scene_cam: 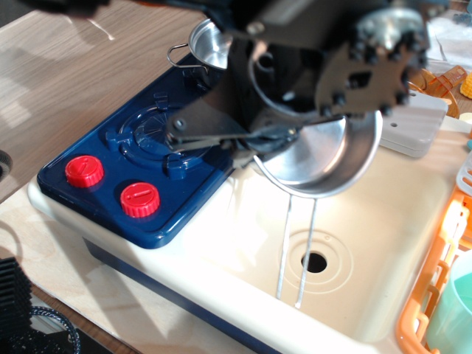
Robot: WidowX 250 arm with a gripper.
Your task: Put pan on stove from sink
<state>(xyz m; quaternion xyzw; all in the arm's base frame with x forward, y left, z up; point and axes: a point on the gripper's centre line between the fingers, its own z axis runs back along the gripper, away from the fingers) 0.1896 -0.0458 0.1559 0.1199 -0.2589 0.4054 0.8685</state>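
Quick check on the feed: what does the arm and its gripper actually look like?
The arm is matte black, built from flat plates studded with black bolt heads, with a silvery round hub. The gripper ends in thin, flat black fingers on pivots. A braided cable shows at the lower left, but no markings show.

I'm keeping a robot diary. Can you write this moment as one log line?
phase: carrying | gripper: shut on pan rim | pan: tilted, lifted above sink | stove: front burner bare | pot: on back burner
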